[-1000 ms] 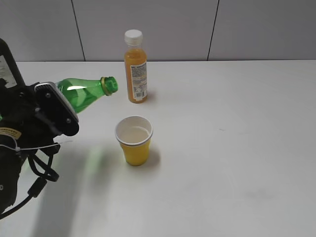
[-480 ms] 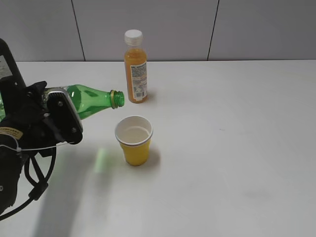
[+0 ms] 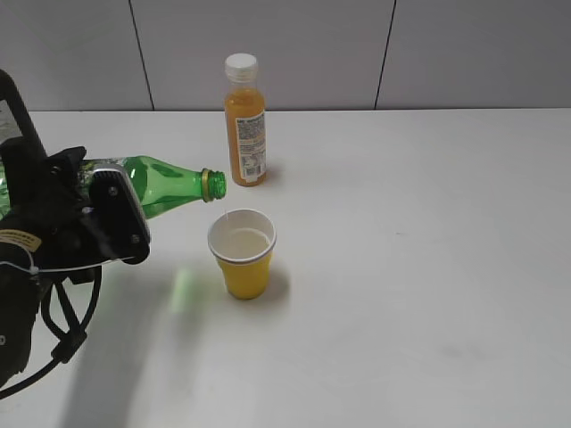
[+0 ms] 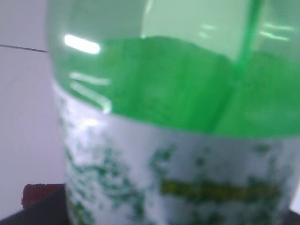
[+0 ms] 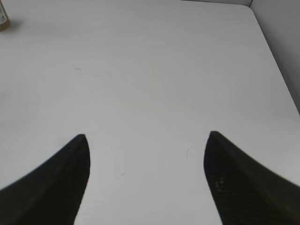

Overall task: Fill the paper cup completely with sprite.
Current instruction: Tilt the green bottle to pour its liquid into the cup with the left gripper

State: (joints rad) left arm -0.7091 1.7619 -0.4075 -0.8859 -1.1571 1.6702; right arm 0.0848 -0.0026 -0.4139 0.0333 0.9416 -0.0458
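Gripping the tall green transparent plastic bottle [image 3: 165, 186] around its body at the far left of the exterior view, the left end effector [image 3: 94, 218] is clamped on it and holds it tipped over almost flat, neck pointing right and slightly down. The left wrist view is filled by the same bottle [image 4: 173, 117] seen close and blurred: green plastic above, the green-white label band [image 4: 178, 183] below. Inside, the clear sprite [image 4: 164, 84] shows as a darker green zone whose surface slants across the bottle. The open mouth, ringed in yellow-green, hangs just above and a little left of the small tapered paper cup [image 3: 243, 252], yellow outside and white inside. A very thin thread of liquid seems to fall from the mouth to the cup's near-left rim, though it is too faint to be sure. The cup stands upright on the white table [image 3: 419, 267], still empty or nearly so. Behind the cup, near the back wall, stands an upright orange juice bottle with a white cap [image 3: 244, 120], well apart from the cup. In the right wrist view the right end effector [image 5: 145, 176] has its two dark fingers [image 5: 51, 183] spread wide with only bare table between them.
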